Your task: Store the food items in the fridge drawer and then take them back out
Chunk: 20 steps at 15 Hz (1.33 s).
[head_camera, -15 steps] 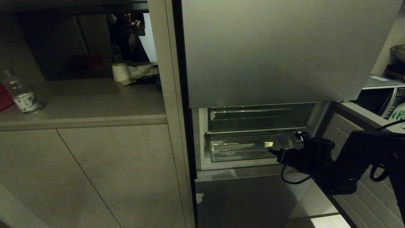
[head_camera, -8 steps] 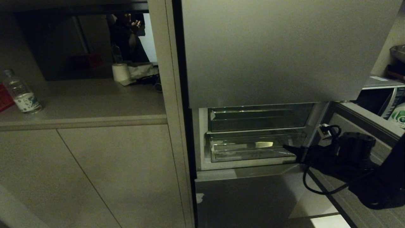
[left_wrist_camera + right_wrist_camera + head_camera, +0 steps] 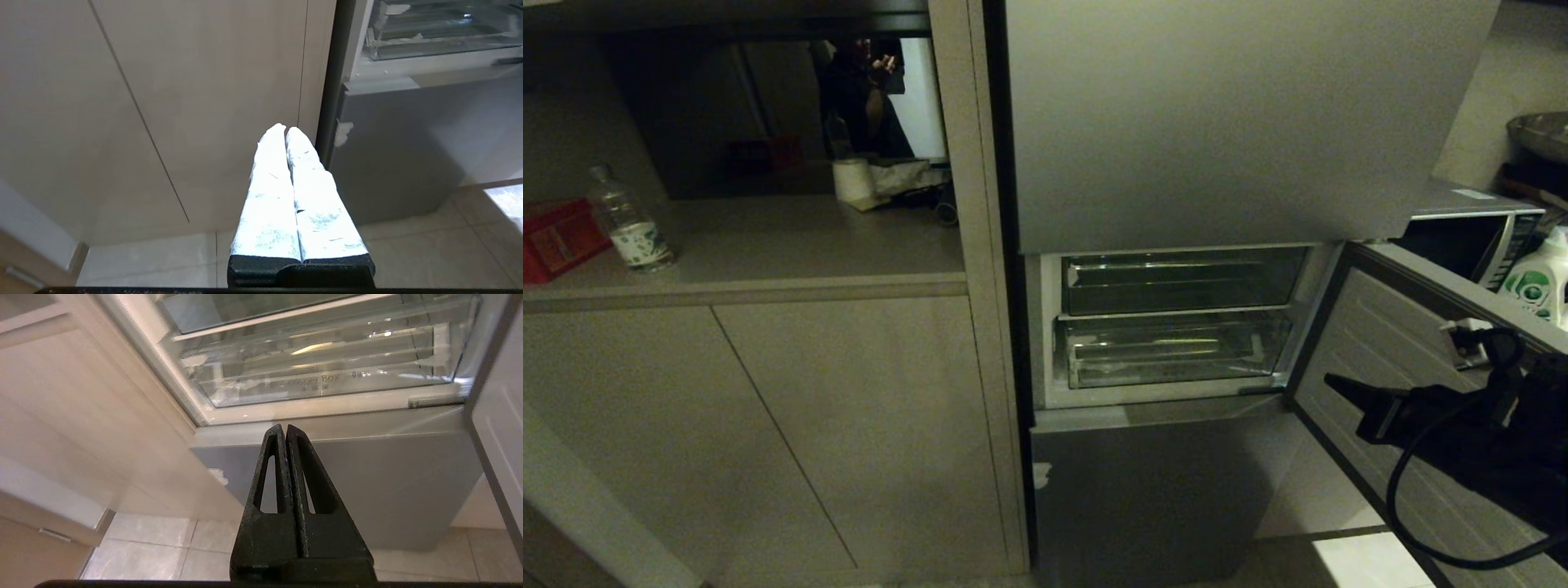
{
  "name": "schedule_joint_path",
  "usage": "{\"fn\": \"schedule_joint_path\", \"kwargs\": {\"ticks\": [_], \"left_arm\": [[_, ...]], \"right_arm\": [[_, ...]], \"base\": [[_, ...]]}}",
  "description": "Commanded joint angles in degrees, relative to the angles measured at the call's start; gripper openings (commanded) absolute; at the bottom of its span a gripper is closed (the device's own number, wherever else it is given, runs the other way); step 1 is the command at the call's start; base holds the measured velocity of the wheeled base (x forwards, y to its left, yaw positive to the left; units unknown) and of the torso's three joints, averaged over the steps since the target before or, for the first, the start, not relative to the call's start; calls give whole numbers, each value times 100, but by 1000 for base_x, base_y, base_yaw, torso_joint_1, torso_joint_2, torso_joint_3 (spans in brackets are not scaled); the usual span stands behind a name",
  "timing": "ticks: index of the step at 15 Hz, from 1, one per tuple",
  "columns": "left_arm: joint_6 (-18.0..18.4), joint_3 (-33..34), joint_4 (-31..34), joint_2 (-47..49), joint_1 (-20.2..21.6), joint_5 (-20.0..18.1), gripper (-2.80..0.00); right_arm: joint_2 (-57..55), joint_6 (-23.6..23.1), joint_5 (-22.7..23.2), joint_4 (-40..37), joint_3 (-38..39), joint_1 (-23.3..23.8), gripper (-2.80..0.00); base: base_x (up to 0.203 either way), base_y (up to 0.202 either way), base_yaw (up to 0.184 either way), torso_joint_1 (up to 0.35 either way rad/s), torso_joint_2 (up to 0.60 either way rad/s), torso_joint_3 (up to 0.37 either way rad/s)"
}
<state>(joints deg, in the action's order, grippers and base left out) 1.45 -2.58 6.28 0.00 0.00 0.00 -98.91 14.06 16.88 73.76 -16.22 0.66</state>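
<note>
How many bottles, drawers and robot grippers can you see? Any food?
Water bottle: 1
Green-labelled white bottle: 1
Clear fridge drawers, upper and lower: 2
Grippers, left gripper and right gripper: 2
Food items: 0
Total: 6

Head view high and back; both wrist views low, nearer, sharing the fridge drawer (image 3: 1168, 347).

On the clear front lip of the fridge drawer (image 3: 327, 381) stands printed text; the last word reads "Box", the word before it is too faint to read sure. The water bottle (image 3: 629, 229) on the counter has a label, and the white detergent bottle (image 3: 1535, 282) has a green logo, but no letters can be read.
</note>
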Motion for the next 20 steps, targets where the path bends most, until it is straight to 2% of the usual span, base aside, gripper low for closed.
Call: {"fn": "schedule_joint_path", "kwargs": {"ticks": [1, 7, 10, 12, 14, 18, 20], "left_arm": [[-4, 2, 5, 0, 0, 0, -280], [-4, -5, 5, 0, 0, 4, -280], [-65, -5, -4, 0, 0, 18, -280], [-83, -5, -4, 0, 0, 18, -280], [-83, -5, -4, 0, 0, 18, -280], [-83, -5, -4, 0, 0, 18, -280], [-83, -5, -4, 0, 0, 18, -280]], "right_arm": [[314, 4, -65, 51, 129, 12, -280], [461, 9, -118, 51, 348, 21, -280], [766, -5, -566, 57, 440, 39, -280], [1202, -96, -812, 38, 400, 220, -280], [1817, -226, -870, -81, 314, 563, -280], [3639, -382, -912, -1086, 305, 1044, -280], [4597, -430, -928, -1896, 168, 1316, -280]], "base": [[-194, 0, 4, -6, 2, 3], [-196, 0, 2, 4, 2, 3], [-103, 0, 0, 1, 0, 4], [0, 0, 0, 0, 0, 0], [0, 0, 0, 0, 0, 0], [0, 0, 0, 0, 0, 0], [0, 0, 0, 0, 0, 0]]}}
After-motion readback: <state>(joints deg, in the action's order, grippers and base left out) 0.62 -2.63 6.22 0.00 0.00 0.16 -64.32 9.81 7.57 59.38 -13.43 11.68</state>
